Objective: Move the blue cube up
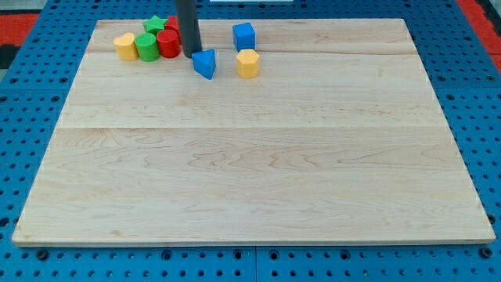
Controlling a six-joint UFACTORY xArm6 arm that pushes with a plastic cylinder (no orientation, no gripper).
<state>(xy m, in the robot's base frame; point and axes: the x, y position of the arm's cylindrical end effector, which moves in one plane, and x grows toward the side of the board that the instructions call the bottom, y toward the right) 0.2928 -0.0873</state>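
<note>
Blue cube (243,36): upper middle of the frame, near the wooden bench's (250,157) top edge, just above a yellow block (247,63).
My tip (192,52): a plain rod with no jaws, touching or just beside the blue triangular block (204,63), left of the cube.
Upper left: yellow heart-like block (124,46), green cylinder (146,45), red cylinder (168,43), green star (156,25) clustered together.

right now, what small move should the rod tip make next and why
Probably slide my tip toward the view's right and bottom, ending below the blue cube. It now sits left of the cube, beside the blue triangular block, so it cannot push upward yet.
</note>
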